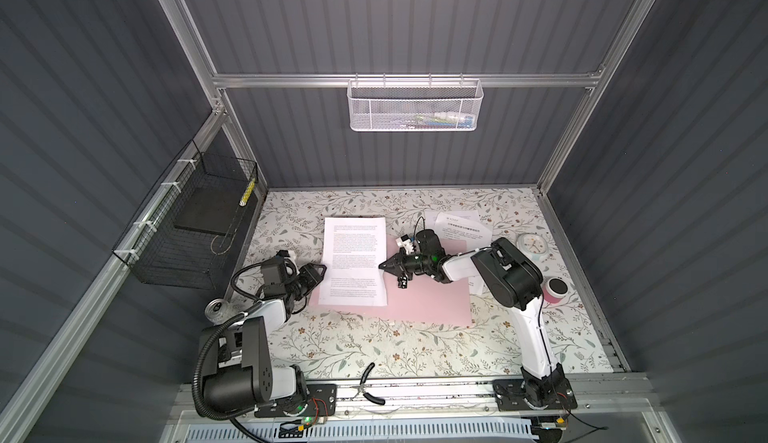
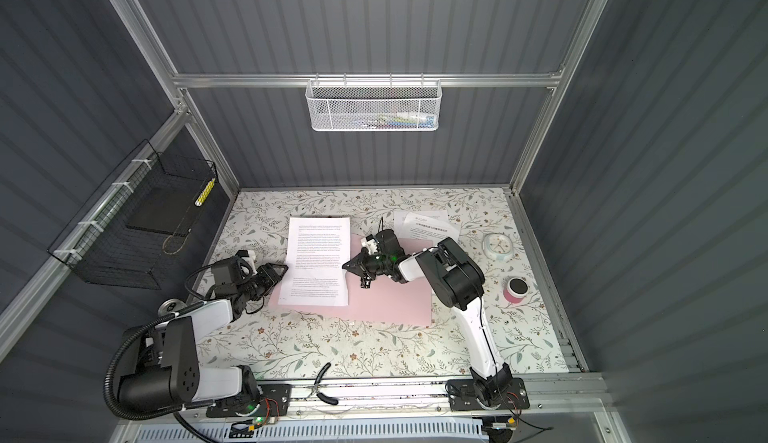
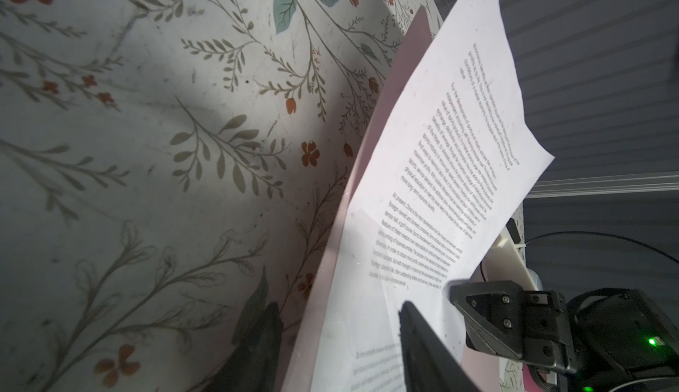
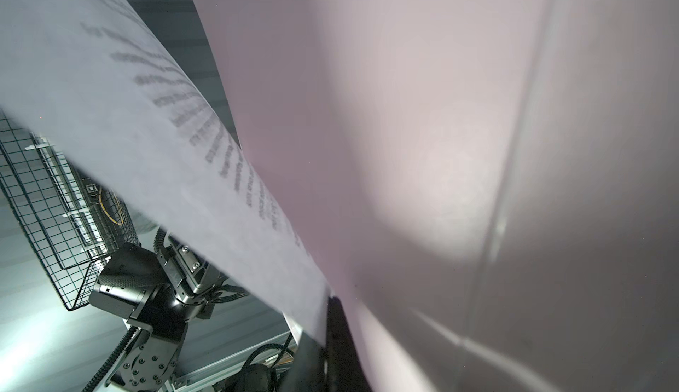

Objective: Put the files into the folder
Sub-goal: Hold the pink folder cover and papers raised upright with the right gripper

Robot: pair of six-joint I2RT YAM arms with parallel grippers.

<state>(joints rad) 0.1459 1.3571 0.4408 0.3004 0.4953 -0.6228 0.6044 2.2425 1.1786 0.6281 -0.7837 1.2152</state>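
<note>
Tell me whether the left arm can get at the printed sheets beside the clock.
Probably not: the printed sheets lie far right, and the right arm stretches across between them and the left gripper.

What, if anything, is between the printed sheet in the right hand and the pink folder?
Nothing visible does. The sheet overlaps the left part of the folder, its right edge pinched in the right hand; the left hand sits open at its left edge.

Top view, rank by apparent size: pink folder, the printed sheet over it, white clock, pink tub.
1. pink folder
2. printed sheet
3. white clock and pink tub: these look near alike, so not ranked.
</note>
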